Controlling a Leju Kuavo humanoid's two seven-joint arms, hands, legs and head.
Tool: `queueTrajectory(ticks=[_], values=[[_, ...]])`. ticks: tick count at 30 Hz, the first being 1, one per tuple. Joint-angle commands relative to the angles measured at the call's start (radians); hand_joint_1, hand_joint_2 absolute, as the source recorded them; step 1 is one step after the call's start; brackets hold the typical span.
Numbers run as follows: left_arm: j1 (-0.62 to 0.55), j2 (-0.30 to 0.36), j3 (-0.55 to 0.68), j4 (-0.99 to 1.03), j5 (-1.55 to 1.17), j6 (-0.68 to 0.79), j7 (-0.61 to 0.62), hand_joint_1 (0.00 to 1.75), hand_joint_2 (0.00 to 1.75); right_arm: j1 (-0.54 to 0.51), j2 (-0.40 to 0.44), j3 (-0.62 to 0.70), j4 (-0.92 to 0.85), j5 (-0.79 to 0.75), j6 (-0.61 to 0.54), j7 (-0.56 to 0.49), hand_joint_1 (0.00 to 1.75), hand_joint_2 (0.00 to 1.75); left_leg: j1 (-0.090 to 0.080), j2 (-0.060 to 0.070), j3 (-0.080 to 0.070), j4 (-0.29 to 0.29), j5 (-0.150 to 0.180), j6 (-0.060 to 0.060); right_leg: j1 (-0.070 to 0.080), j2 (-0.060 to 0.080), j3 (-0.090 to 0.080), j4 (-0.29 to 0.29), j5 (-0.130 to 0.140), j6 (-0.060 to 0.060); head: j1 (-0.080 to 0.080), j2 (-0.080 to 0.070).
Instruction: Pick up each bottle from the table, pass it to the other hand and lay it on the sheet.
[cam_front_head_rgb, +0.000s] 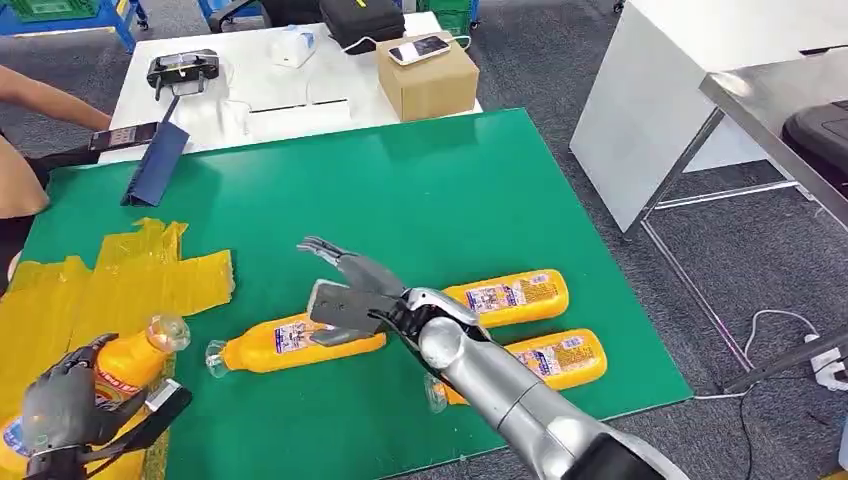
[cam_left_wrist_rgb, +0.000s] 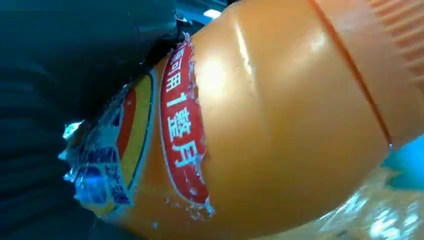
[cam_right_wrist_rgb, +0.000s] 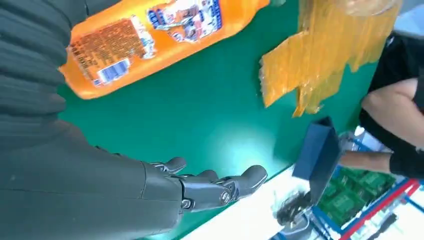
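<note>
My left hand (cam_front_head_rgb: 70, 405) grips an orange bottle (cam_front_head_rgb: 130, 362) over the yellow sheet (cam_front_head_rgb: 120, 280) at the front left of the green table (cam_front_head_rgb: 450, 180); up close the held bottle (cam_left_wrist_rgb: 280, 125) shows a torn red label. My right hand (cam_front_head_rgb: 345, 290) hovers open, fingers spread, well above a second orange bottle (cam_front_head_rgb: 285, 345) lying on the green. In the right wrist view that bottle (cam_right_wrist_rgb: 150, 35) lies beside the open right hand (cam_right_wrist_rgb: 210, 187). Two more bottles (cam_front_head_rgb: 510, 295) (cam_front_head_rgb: 555, 360) lie to the right, partly behind my right arm.
A person's arm (cam_front_head_rgb: 40, 95) reaches in at the far left. A dark blue folder (cam_front_head_rgb: 155, 165) stands at the table's back left edge. Behind it a white table (cam_front_head_rgb: 270, 80) carries a cardboard box (cam_front_head_rgb: 425, 75), a phone and devices. A metal-legged bench (cam_front_head_rgb: 760, 110) stands to the right.
</note>
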Motion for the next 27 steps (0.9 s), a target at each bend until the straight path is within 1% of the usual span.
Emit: queueTrajectory(ticks=[1, 2, 3, 4, 5, 6, 7, 8, 9, 10, 11, 12, 13, 14, 15, 16, 17, 19, 20, 22, 23, 26, 27], values=[[-0.116, 0.112, 0.022, 0.29, -0.017, -0.015, 0.031, 1.75, 1.75, -0.078, 0.034, 0.105, 0.155, -0.006, 0.021, 0.005, 0.0, 1.75, 0.0, -0.008, 0.003, -0.001, 0.0, -0.001, -0.001, 0.003, 0.003, 0.001, -0.001, -0.003, 0.0, 0.0], [-0.121, 0.116, 0.021, 0.298, -0.014, -0.018, 0.033, 1.75, 1.75, -0.08, 0.039, 0.117, 0.166, -0.005, 0.026, 0.008, 0.0, 1.75, 0.0, -0.009, 0.004, -0.001, 0.0, -0.001, -0.002, 0.005, 0.003, 0.001, -0.001, -0.003, 0.0, 0.0], [-0.129, 0.124, 0.018, 0.312, -0.014, -0.023, 0.034, 1.75, 1.75, -0.082, 0.045, 0.132, 0.183, -0.001, 0.032, 0.014, 0.0, 1.75, 0.0, -0.013, 0.005, 0.0, 0.0, -0.001, -0.002, 0.007, 0.003, 0.003, -0.002, -0.005, 0.0, 0.0], [-0.137, 0.128, 0.015, 0.323, -0.014, -0.025, 0.035, 1.75, 1.75, -0.08, 0.052, 0.142, 0.196, 0.001, 0.029, 0.014, 0.0, 1.75, 0.0, -0.005, 0.003, -0.001, 0.0, -0.001, -0.001, 0.003, 0.002, 0.0, 0.0, -0.002, 0.0, 0.0], [-0.143, 0.141, 0.004, 0.339, -0.032, -0.031, 0.057, 1.75, 1.75, -0.09, 0.063, 0.16, 0.228, 0.0, 0.032, 0.017, 0.0, 1.75, -0.001, -0.004, 0.002, -0.001, 0.0, 0.0, -0.001, 0.003, 0.002, 0.0, 0.0, -0.002, 0.0, 0.0], [-0.15, 0.148, -0.001, 0.351, -0.039, -0.033, 0.067, 1.17, 1.75, -0.093, 0.07, 0.17, 0.244, -0.001, 0.035, 0.018, 0.0, 1.75, 0.0, -0.007, 0.003, -0.001, 0.0, -0.001, -0.002, 0.004, 0.003, 0.001, -0.001, -0.003, 0.0, 0.0], [-0.15, 0.148, -0.001, 0.351, -0.039, -0.033, 0.067, 0.0, 1.75, -0.093, 0.07, 0.17, 0.244, -0.001, 0.035, 0.018, 0.0, 1.75, -0.001, -0.003, 0.003, -0.001, 0.0, -0.001, -0.001, 0.003, 0.002, 0.0, 0.0, -0.002, 0.0, 0.0], [-0.167, 0.159, -0.018, 0.376, -0.077, -0.026, 0.097, 0.0, 0.0, -0.105, 0.08, 0.197, 0.284, 0.004, 0.048, 0.035, 0.0, 1.75, 0.0, -0.005, 0.004, -0.001, 0.0, -0.001, -0.002, 0.004, 0.002, 0.001, -0.001, -0.003, 0.0, 0.0], [-0.171, 0.163, -0.03, 0.381, -0.071, -0.023, 0.091, 0.0, 0.0, -0.11, 0.082, 0.206, 0.302, 0.003, 0.053, 0.041, 0.0, 1.75, -0.001, -0.004, 0.003, -0.001, 0.0, -0.001, -0.002, 0.003, 0.002, 0.001, 0.0, -0.002, 0.0, 0.0], [-0.177, 0.166, -0.043, 0.389, -0.067, -0.025, 0.091, 0.0, 0.0, -0.117, 0.084, 0.218, 0.327, 0.006, 0.059, 0.049, 0.0, 1.75, 0.0, -0.007, 0.004, -0.002, 0.001, -0.001, -0.002, 0.002, 0.003, 0.001, -0.001, -0.003, 0.0, 0.0], [-0.177, 0.175, -0.061, 0.392, -0.071, -0.027, 0.086, 0.0, 0.0, -0.131, 0.085, 0.24, 0.355, 0.018, 0.075, 0.073, 0.0, 1.75, 0.0, -0.005, 0.003, -0.001, 0.001, -0.001, -0.001, 0.001, 0.002, 0.001, 0.0, -0.002, 0.0, 0.0], [-0.18, 0.186, -0.082, 0.396, -0.072, -0.03, 0.084, 0.0, 0.0, -0.143, 0.088, 0.251, 0.38, 0.019, 0.087, 0.086, 0.0, 1.75, 0.0, -0.007, 0.002, -0.001, 0.001, -0.001, -0.001, 0.002, 0.001, 0.001, -0.001, -0.002, 0.0, 0.0], [-0.181, 0.187, -0.086, 0.397, -0.07, -0.03, 0.085, 0.0, 0.0, -0.146, 0.086, 0.252, 0.387, 0.016, 0.088, 0.083, 0.0, 1.75, 0.0, -0.006, 0.002, -0.001, 0.001, -0.001, -0.001, 0.001, 0.001, 0.001, -0.001, -0.002, 0.0, 0.0], [-0.192, 0.199, -0.114, 0.409, -0.046, -0.036, 0.071, 0.0, 0.0, -0.158, 0.089, 0.256, 0.423, 0.005, 0.105, 0.094, 0.0, 1.75, 0.0, -0.008, 0.002, 0.0, 0.001, -0.001, -0.001, 0.001, 0.001, 0.002, -0.001, -0.002, 0.0, 0.0], [-0.209, 0.205, -0.134, 0.422, -0.007, -0.057, 0.049, 0.0, 0.0, -0.164, 0.088, 0.263, 0.444, 0.006, 0.115, 0.108, 0.0, 1.75, 0.0, -0.006, 0.001, 0.0, 0.001, -0.001, 0.0, 0.001, 0.0, 0.002, -0.001, -0.001, 0.0, 0.0], [-0.222, 0.213, -0.153, 0.433, 0.003, -0.066, 0.049, 0.0, 0.0, -0.168, 0.086, 0.269, 0.457, 0.006, 0.115, 0.104, 0.0, 1.75, 0.0, -0.006, 0.001, 0.0, 0.001, -0.001, -0.001, 0.0, 0.0, 0.002, -0.001, -0.001, 0.0, 0.0], [-0.232, 0.223, -0.173, 0.442, 0.031, -0.082, 0.035, 0.0, 0.0, -0.172, 0.087, 0.276, 0.47, 0.009, 0.12, 0.11, 0.0, 1.75, 0.0, -0.011, 0.001, 0.0, 0.002, -0.001, -0.001, -0.001, 0.001, 0.001, -0.001, -0.002, 0.0, 0.0], [-0.24, 0.231, -0.187, 0.447, 0.06, -0.094, 0.023, 0.0, 0.0, -0.175, 0.087, 0.281, 0.48, 0.011, 0.12, 0.113, 0.0, 1.75, 0.0, -0.007, 0.0, 0.0, 0.002, -0.001, -0.001, -0.001, 0.0, 0.002, -0.001, -0.001, 0.0, 0.0], [-0.242, 0.236, -0.195, 0.448, 0.101, -0.109, -0.004, 0.0, 0.0, -0.179, 0.088, 0.295, 0.487, 0.024, 0.118, 0.123, 0.0, 1.75, 0.0, -0.009, 0.001, 0.0, 0.002, -0.001, -0.001, -0.001, 0.001, 0.002, -0.001, -0.002, 0.0, 0.0], [-0.239, 0.242, -0.198, 0.436, 0.165, -0.129, -0.044, 0.0, 0.0, -0.183, 0.09, 0.309, 0.493, 0.039, 0.109, 0.133, 0.0, 1.75, -0.001, -0.006, 0.002, -0.001, 0.002, -0.001, -0.002, 0.0, 0.001, 0.001, -0.001, -0.001, 0.0, 0.0], [-0.233, 0.246, -0.199, 0.42, 0.197, -0.14, -0.065, 0.0, 0.0, -0.187, 0.092, 0.322, 0.498, 0.055, 0.098, 0.144, 0.0, 1.75, 0.0, -0.009, 0.002, 0.0, 0.001, -0.001, -0.002, 0.001, 0.002, 0.002, -0.001, -0.002, 0.0, 0.0], [-0.198, 0.226, -0.175, 0.335, 0.345, -0.198, -0.151, 0.0, 0.0, -0.194, 0.098, 0.359, 0.522, 0.115, 0.049, 0.183, 0.0, 1.75, -0.001, -0.005, 0.002, 0.0, 0.001, -0.001, -0.001, 0.0, 0.001, 0.001, 0.0, -0.001, 0.0, 0.0], [-0.192, 0.215, -0.166, 0.317, 0.386, -0.211, -0.179, 0.0, 0.0, -0.192, 0.097, 0.37, 0.527, 0.13, 0.042, 0.194, 0.0, 1.75, 0.0, -0.006, 0.002, 0.0, 0.001, -0.001, -0.001, 0.002, 0.001, 0.002, -0.001, -0.002, 0.0, 0.0]])
